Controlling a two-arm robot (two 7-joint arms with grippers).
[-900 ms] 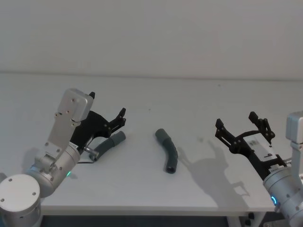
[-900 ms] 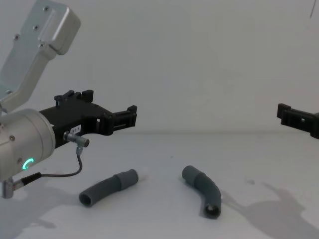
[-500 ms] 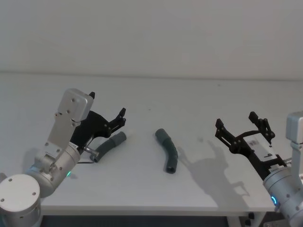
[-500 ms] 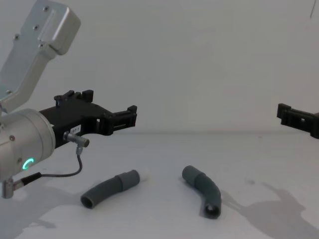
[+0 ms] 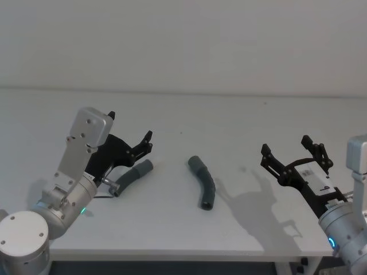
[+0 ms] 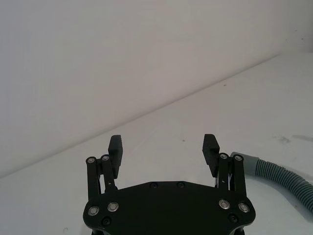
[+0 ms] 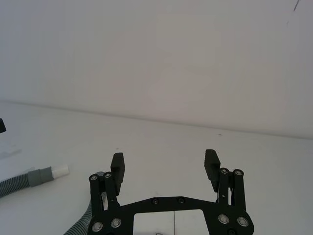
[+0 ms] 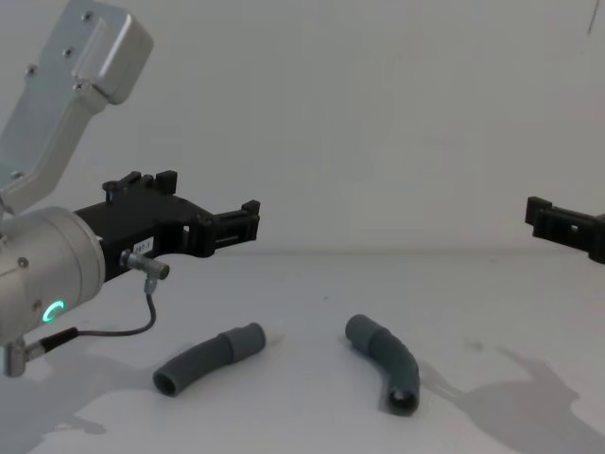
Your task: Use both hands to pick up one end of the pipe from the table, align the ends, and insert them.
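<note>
Bench takes up most of the head view and carries both pipe pieces, lying flat and apart.

Left gripper is at lower left. Its jaws are spread wide and hold nothing. It hangs above the left piece, not touching it in the chest view.

Right gripper is at lower right. Its jaws are also wide open and empty, and it is well apart from the mid piece.

The mid piece sits just below frame centre, curved, with its collar at the upper end, towards the left piece. The left piece runs diagonally, and its whitish tip points towards that collar.

Our read on handling:
- Both pieces look light, with ribbed bodies that are probably bendy.
- The smooth end sections are likely stiffer.
- A grasp mid-body would let the end droop and wander during alignment.
- We'd take each piece just behind its mating end, across the tube, leaving the tip and the collar mouth clear.
- The curved shape may rock or swivel on the bench as the jaws close, so we'd centre over the tube first.
</note>
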